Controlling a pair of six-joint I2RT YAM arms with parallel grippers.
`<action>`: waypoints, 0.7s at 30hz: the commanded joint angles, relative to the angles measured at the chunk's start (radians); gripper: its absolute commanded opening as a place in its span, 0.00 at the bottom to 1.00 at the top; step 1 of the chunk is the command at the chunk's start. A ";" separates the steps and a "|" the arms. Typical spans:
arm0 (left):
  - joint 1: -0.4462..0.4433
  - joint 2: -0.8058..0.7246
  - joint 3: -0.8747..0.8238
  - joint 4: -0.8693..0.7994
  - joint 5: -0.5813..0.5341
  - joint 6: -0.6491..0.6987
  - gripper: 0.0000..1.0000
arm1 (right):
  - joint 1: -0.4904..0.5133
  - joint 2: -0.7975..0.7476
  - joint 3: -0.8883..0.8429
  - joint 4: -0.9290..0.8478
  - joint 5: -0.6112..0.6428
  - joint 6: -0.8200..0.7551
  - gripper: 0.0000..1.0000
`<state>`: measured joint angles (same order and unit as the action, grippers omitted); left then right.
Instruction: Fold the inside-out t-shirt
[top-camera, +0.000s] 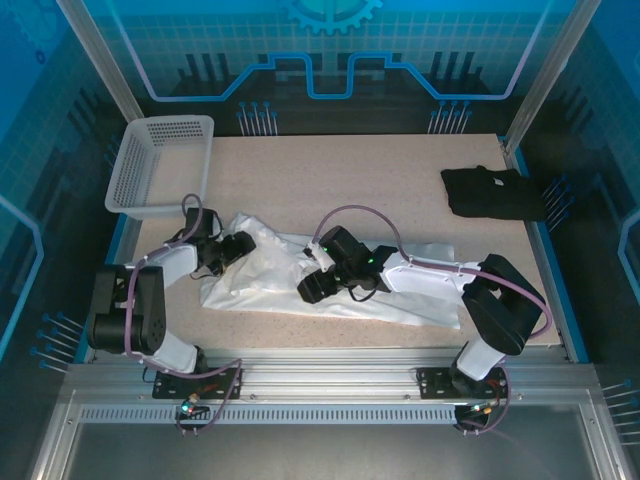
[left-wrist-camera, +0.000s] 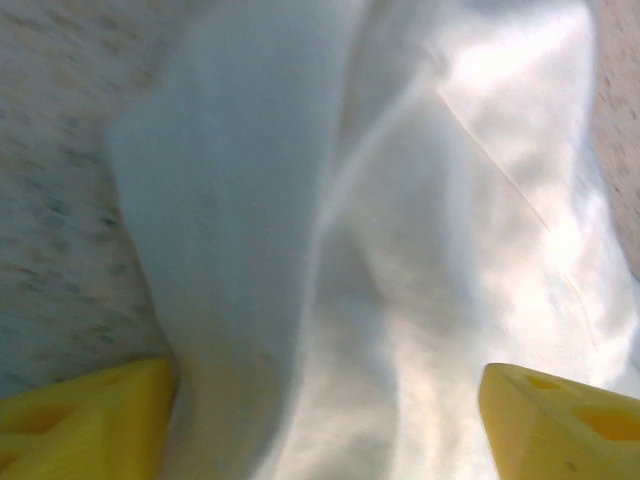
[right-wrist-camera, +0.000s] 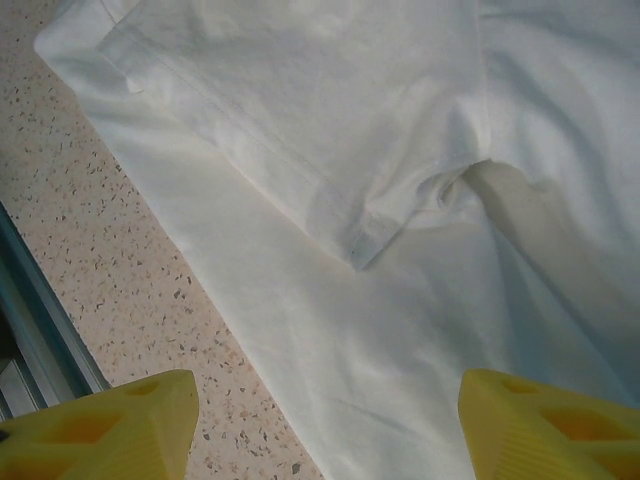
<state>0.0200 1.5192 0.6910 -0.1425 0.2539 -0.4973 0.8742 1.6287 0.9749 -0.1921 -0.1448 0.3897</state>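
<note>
The white inside-out t-shirt (top-camera: 270, 270) lies spread and wrinkled across the middle of the speckled table. My left gripper (top-camera: 238, 247) hovers at its upper left part, jaws open, with cloth (left-wrist-camera: 400, 250) below and between the yellow fingertips (left-wrist-camera: 90, 420) but not pinched. My right gripper (top-camera: 315, 288) is over the shirt's near middle, open too. In the right wrist view a hemmed sleeve (right-wrist-camera: 330, 130) lies folded over the body, and the shirt's edge (right-wrist-camera: 230, 330) runs diagonally across the tabletop between the spread fingertips (right-wrist-camera: 550, 430).
A white mesh basket (top-camera: 160, 165) stands at the back left. A black folded garment (top-camera: 493, 190) lies at the back right. The table's metal front rail (right-wrist-camera: 40, 330) is close to the shirt's near edge.
</note>
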 joint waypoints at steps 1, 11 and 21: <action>-0.050 -0.013 -0.048 -0.017 0.155 -0.001 0.73 | -0.008 -0.021 -0.012 0.017 0.011 0.019 0.70; -0.077 0.022 -0.066 0.071 0.208 -0.010 0.34 | -0.008 -0.029 -0.023 0.017 0.019 0.029 0.70; -0.077 0.001 -0.085 0.125 0.183 -0.070 0.00 | -0.013 -0.060 -0.014 -0.021 0.049 0.023 0.69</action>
<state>-0.0498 1.5364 0.6296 -0.0589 0.4240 -0.5293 0.8738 1.6199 0.9634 -0.1894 -0.1200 0.4114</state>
